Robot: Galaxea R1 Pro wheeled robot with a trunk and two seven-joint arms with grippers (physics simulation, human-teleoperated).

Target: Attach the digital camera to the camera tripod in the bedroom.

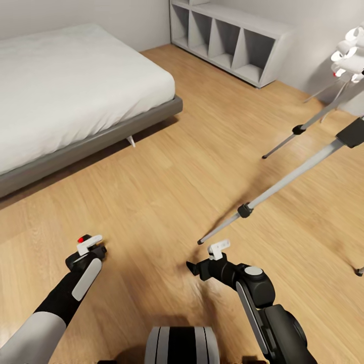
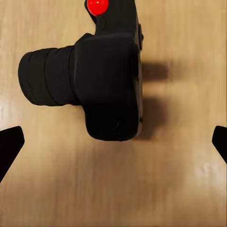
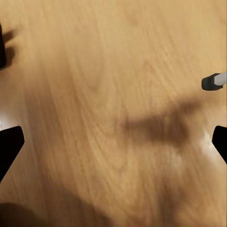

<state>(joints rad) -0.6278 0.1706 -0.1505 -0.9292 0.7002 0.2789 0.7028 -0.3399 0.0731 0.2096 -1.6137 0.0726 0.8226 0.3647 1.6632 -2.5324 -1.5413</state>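
One boxy matte-black digital camera (image 2: 101, 80) on grained wood floor (image 2: 113, 189).

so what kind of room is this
Most likely a bedroom: a low grey-framed bed with a white mattress, an open cubby shelf against the wall, and a light wood floor where a camera tripod stands.

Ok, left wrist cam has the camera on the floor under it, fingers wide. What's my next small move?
Probably lower the left gripper straight down. The digital camera lies on the wood floor ahead of the open fingers, not yet between them; nudge forward so they straddle its body before closing. The camera tripod waits to the right.
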